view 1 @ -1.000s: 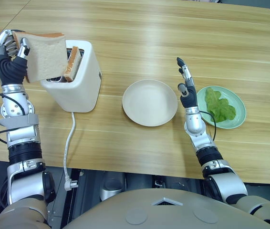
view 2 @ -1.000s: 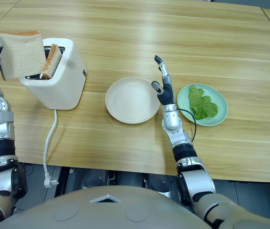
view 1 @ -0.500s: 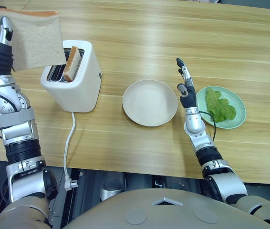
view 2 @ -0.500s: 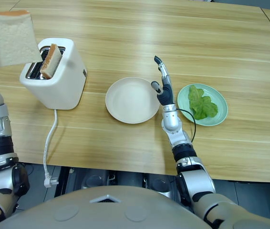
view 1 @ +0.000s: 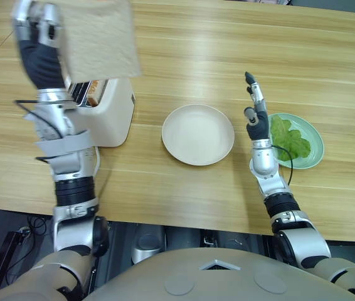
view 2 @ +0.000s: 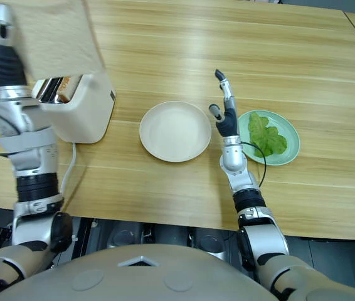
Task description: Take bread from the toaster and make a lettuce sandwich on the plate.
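Tabletop (view 1: 227,50), light wood planks, taken with the cream plate (view 1: 197,134) as dial centre. Item: white toaster (view 1: 116,113) at 9 o'clock of the plate, apart from it, one bread slice (view 1: 93,92) standing in its slot; power cord (view 2: 71,164) trailing from the toaster toward 6 o'clock and over the near edge. Item: green dish (view 1: 304,162) at 3 o'clock, near the plate but not touching it, carrying one lettuce leaf (view 1: 289,138). Item: held bread slice (view 1: 99,37) at 10 o'clock, raised above the toaster, its lower edge overlapping the toaster's top in the left eye view. Left robot hand (view 1: 38,44): raised high at 10 o'clock, fingers closed on the left edge of the held bread slice; its forearm rises upright in front of the toaster's left side and hides that part. Right robot hand (view 1: 256,116): at 3 o'clock, between the plate and the green dish, just beside the dish rim, fingers stretched upward toward 12 o'clock and spread, holding nothing. Plate surface bare. A strip of wood lies between toaster and plate; a wide run of tabletop extends toward 12 o'clock behind all items. Near table edge at 6 o'clock, with a moderate band of wood between it and the plate.
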`<state>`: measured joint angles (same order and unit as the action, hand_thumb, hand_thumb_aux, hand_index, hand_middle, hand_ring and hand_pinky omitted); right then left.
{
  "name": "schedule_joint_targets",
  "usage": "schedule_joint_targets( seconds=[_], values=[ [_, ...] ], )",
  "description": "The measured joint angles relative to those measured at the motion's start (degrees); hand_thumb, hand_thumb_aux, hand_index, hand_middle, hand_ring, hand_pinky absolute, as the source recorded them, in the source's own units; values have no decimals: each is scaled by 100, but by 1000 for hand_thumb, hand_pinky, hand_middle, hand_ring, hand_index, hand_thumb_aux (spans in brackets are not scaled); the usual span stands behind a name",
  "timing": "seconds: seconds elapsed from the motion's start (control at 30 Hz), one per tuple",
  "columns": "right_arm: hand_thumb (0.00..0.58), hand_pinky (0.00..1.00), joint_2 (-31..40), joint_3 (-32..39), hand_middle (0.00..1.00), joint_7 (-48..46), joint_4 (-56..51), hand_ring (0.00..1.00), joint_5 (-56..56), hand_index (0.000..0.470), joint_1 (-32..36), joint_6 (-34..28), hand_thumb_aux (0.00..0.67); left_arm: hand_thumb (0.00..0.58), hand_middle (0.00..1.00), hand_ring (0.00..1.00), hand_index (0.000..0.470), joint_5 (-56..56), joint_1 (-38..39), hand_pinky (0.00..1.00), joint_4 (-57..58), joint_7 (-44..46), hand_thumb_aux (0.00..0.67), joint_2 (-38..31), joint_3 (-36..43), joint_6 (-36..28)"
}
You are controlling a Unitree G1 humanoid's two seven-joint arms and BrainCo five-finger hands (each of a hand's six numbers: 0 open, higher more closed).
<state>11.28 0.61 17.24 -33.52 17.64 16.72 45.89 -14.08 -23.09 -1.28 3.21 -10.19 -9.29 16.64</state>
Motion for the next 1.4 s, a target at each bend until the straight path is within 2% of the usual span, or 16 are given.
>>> schedule_joint_targets(
  seconds=[0.13,0.37,0.5,0.6,0.8,0.97,1.13,1.17,1.2,1.23,1.33,1.37,1.4],
  values=[
    [0,0,307,-219,0,5,176,0,-18,0,-119,-152,0,580,1000,1000,460,90,-42,1000,811,247,670,560,483,-88],
    [0,0,904,-557,0,238,287,0,151,0,-357,-507,0,580,1000,1000,460,657,-515,1000,3443,380,670,1234,925,71],
    [0,0,1284,-577,0,602,188,0,593,0,-461,-886,0,580,1000,1000,460,987,-964,1000,4959,206,670,1355,968,319],
    [0,0,1664,-416,0,1035,-202,0,1242,0,-450,-1450,0,580,1000,1000,460,1172,-1229,1000,5877,57,670,1467,976,446],
    [0,0,2090,379,0,1729,-1152,0,2400,0,-444,-2723,0,580,1000,1000,460,1448,-1383,1000,6581,-104,670,1634,1023,647],
    [0,0,2329,758,0,1953,-1618,0,2700,0,-458,-3314,0,580,1000,1000,460,1752,-1406,1000,6601,-221,670,1675,1196,801],
    [0,0,2443,1027,0,2054,-1946,0,2734,0,-462,-3600,0,580,1000,1000,460,2059,-1405,1000,6599,-401,670,1675,1396,915],
    [0,0,2446,1065,0,2059,-1987,0,2734,0,-462,-3628,0,579,1000,1000,442,2118,-1405,1000,6599,-458,644,1675,1443,932],
    [0,0,2450,1102,0,2071,-2009,0,2731,0,-462,-3667,0,552,1000,1000,359,2166,-1405,1000,6598,-513,523,1673,1474,937],
    [27,0,2458,1140,0,2089,-2025,0,2730,11,-461,-3691,16,526,957,957,319,2203,-1405,957,6598,-552,465,1673,1486,945],
    [128,0,2488,1254,0,2158,-2031,0,2731,54,-455,-3764,79,472,820,820,262,2386,-1405,820,6591,-765,381,1635,1591,1001],
    [220,0,2494,1269,0,2170,-2031,0,2729,97,-452,-3801,142,443,761,761,236,2438,-1405,761,6591,-831,344,1622,1624,1015],
    [220,0,2503,1292,0,2174,-2032,0,2728,97,-450,-3814,142,443,761,761,236,2484,-1405,761,6590,-878,344,1611,1649,1024]
  ],
)
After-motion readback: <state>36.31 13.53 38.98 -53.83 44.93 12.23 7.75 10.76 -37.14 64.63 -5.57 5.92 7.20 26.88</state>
